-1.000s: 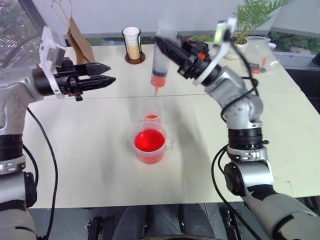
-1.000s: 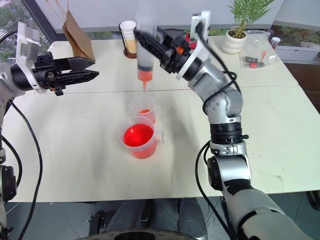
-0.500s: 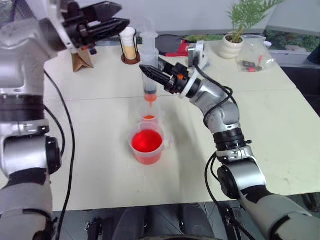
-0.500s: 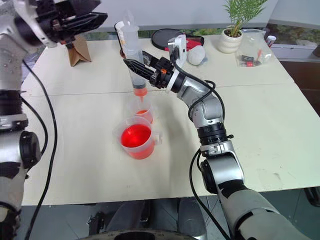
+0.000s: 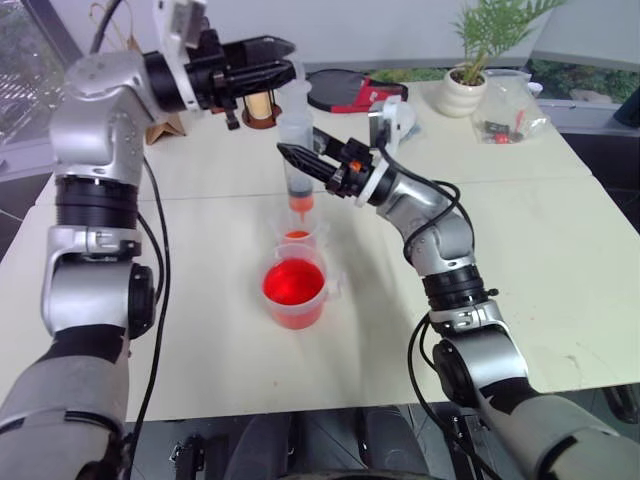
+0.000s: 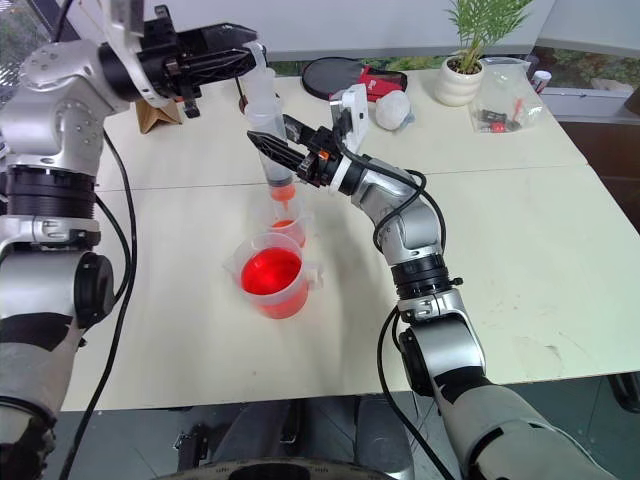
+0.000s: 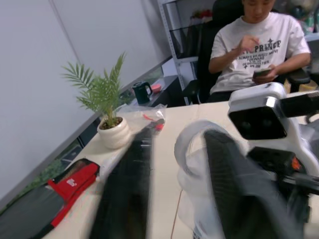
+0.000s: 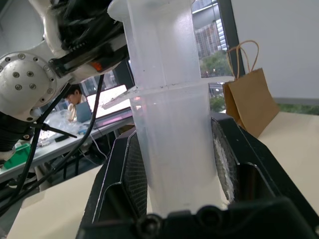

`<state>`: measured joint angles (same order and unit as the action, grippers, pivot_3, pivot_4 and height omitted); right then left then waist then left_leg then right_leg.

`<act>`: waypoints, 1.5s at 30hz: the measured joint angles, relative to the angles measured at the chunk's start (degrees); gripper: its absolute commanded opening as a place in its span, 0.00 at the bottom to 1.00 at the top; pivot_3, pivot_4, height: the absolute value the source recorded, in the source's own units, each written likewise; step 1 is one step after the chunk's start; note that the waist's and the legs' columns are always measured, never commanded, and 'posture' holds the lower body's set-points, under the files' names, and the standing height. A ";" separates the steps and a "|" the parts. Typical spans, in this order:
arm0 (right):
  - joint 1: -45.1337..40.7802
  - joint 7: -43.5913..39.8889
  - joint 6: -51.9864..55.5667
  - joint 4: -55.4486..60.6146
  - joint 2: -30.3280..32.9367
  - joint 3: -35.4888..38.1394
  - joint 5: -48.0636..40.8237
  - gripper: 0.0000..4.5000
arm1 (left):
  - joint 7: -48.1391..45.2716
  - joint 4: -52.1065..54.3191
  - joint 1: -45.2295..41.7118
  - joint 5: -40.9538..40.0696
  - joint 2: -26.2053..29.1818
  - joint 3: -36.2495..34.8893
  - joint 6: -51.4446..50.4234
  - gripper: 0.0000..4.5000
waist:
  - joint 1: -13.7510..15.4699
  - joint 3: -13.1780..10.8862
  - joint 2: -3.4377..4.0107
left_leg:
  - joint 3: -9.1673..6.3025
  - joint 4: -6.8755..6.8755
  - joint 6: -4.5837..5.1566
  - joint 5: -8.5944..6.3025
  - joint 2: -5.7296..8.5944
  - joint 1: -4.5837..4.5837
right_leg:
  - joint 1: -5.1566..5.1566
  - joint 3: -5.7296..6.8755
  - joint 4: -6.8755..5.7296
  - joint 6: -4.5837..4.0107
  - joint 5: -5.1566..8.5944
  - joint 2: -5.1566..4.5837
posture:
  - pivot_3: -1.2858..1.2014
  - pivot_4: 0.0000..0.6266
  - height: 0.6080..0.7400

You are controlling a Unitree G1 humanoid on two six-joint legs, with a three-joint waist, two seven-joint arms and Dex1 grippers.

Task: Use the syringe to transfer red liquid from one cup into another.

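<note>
**Push the plunger slowly**

The right gripper point(image 6: 283, 152) is clamped on the syringe point(image 6: 271, 140), holding it upright with its orange tip just over the small cup point(image 6: 287, 226). The left gripper point(image 6: 240, 44) is at the plunger top; its fingers are apart. Press down gently (no jerks!) so the red liquid point(image 6: 272, 271) lands in the small cup, not the beaker point(image 6: 244, 291).

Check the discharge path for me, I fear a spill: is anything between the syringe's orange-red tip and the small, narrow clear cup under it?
Nothing visible. The large clear plastic syringe, clamped upright in the right gripper, has its tip just above the open small, narrow clear plastic cup. The wider clear beaker of red liquid stands nearer, beside that path.
</note>
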<state>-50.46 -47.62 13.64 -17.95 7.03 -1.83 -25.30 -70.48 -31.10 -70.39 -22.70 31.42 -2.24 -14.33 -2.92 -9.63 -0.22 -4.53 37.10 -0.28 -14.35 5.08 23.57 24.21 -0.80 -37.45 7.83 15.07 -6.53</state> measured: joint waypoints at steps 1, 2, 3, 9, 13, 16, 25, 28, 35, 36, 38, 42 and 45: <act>0.09 0.05 0.00 0.03 -0.05 0.03 0.11 0.34 | 0.22 -0.31 -0.04 0.30 -0.32 0.08 0.30 0.02 | 0.03 0.00 0.00 | 0.00 0.00 0.00 0.00 0.00 0.00 | 0.00 0.00 0.00 0.00 0.00 0.00 | 0.52 0.24 0.99; 0.15 0.12 0.01 0.05 -0.11 -0.04 0.24 0.34 | 0.30 -0.45 -0.04 0.55 -0.55 0.15 0.75 0.02 | 0.05 0.00 0.00 | 0.00 0.00 0.00 0.00 0.00 0.00 | 0.00 0.00 0.00 0.00 0.00 0.00 | 0.52 0.24 0.99; 0.31 0.17 -0.02 0.08 -0.31 0.00 0.26 0.34 | 0.34 -0.47 -0.05 0.83 -0.67 0.18 1.14 0.02 | 0.08 0.00 0.00 | 0.01 -0.01 0.00 0.00 0.00 0.00 | 0.01 0.00 0.00 0.00 0.00 0.00 | 0.52 0.24 0.99; 0.70 0.18 -0.09 0.52 -0.43 0.02 0.37 0.34 | -0.98 0.36 -0.02 0.78 -0.49 0.23 -0.64 0.02 | 0.11 0.00 0.00 | 0.00 -0.01 0.00 0.00 0.00 0.00 | 0.02 0.00 -0.01 0.00 0.00 0.00 | 0.52 0.24 0.99; 0.68 0.05 -0.21 0.52 -0.40 -0.03 0.47 0.34 | -0.76 3.83 1.78 0.74 0.05 -0.32 -2.41 0.02 | 0.12 0.00 0.00 | 0.00 0.00 0.00 0.00 0.00 0.00 | 0.01 -0.01 -0.03 0.00 0.00 0.00 | 0.52 0.24 0.99; 0.68 0.03 -0.10 0.52 -0.22 -0.15 1.10 0.34 | 0.82 6.11 4.19 0.43 -0.40 -1.08 -3.00 0.02 | 0.18 0.00 0.00 | 0.00 0.01 0.00 0.00 -0.01 0.00 | 0.02 -0.02 -0.04 0.00 0.00 0.00 | 0.52 0.24 0.99; 0.68 0.08 0.72 0.52 0.00 -0.16 1.71 0.34 | 5.33 11.26 9.61 0.03 -1.80 -1.87 -3.91 0.02 | 0.30 0.00 0.00 | -0.01 0.03 0.00 0.00 0.00 0.00 | 0.01 -0.02 -0.04 0.00 0.00 0.00 | 0.52 0.24 0.99; 0.50 0.11 0.72 0.52 0.07 -0.15 1.71 0.34 | 5.66 11.96 10.80 0.16 -2.17 -1.86 -4.06 0.02 | 0.30 0.00 0.00 | -0.01 0.03 0.00 0.00 0.00 0.00 | 0.01 -0.02 -0.04 0.00 0.00 -0.01 | 0.52 0.24 0.99; 0.33 0.21 1.04 0.52 0.08 -0.15 1.72 0.34 | 5.91 12.44 11.99 0.35 -2.38 -1.82 -3.85 0.09 | 0.33 0.00 0.00 | -0.01 0.03 -0.01 0.00 0.00 0.00 | 0.00 -0.02 -0.03 0.00 0.00 -0.01 | 0.52 0.24 0.99; 0.33 0.34 1.04 0.52 0.08 -0.15 1.72 0.34 | 5.90 12.43 11.98 0.30 -2.34 -1.82 -3.92 0.17 | 0.33 0.00 0.00 | -0.01 0.03 -0.01 0.00 0.00 0.00 | 0.00 -0.02 -0.03 0.00 0.00 0.00 | 0.52 0.24 0.99; 0.30 0.99 1.05 0.52 0.19 -0.12 1.75 0.34 | 5.73 12.31 11.82 -0.37 -2.18 -1.93 -4.22 0.34 | 0.35 0.00 0.00 | -0.01 0.03 -0.01 0.00 0.00 0.00 | 0.00 -0.02 -0.03 0.00 0.00 -0.01 | 0.52 0.24 0.99; -2.28 3.41 1.02 0.65 0.61 2.95 1.36 0.34 | 4.50 11.12 11.47 -2.94 -1.24 -3.41 -6.96 0.64 | 0.31 0.00 0.00 | -0.01 0.03 -0.02 0.01 -0.01 0.00 | 0.02 -0.02 -0.04 0.00 0.00 0.00 | 0.52 0.24 0.99; -4.15 3.91 1.12 4.37 -0.13 4.24 -1.13 0.34 | 4.08 10.01 10.88 -7.27 2.63 -6.94 -13.54 0.64 | -0.58 -0.01 0.01 | 0.00 -0.07 -0.02 0.01 -0.04 0.00 | 0.13 -0.06 -0.09 0.00 0.00 0.04 | 0.52 0.24 0.99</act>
<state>-54.61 -43.71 14.75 -13.58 6.89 2.41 -26.44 -66.40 -21.08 -59.51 -29.97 34.05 -9.18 -27.87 -3.50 -9.64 -0.21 -4.53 37.03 -0.30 -14.33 5.04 23.57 24.34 -0.85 -37.54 7.83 15.07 -6.50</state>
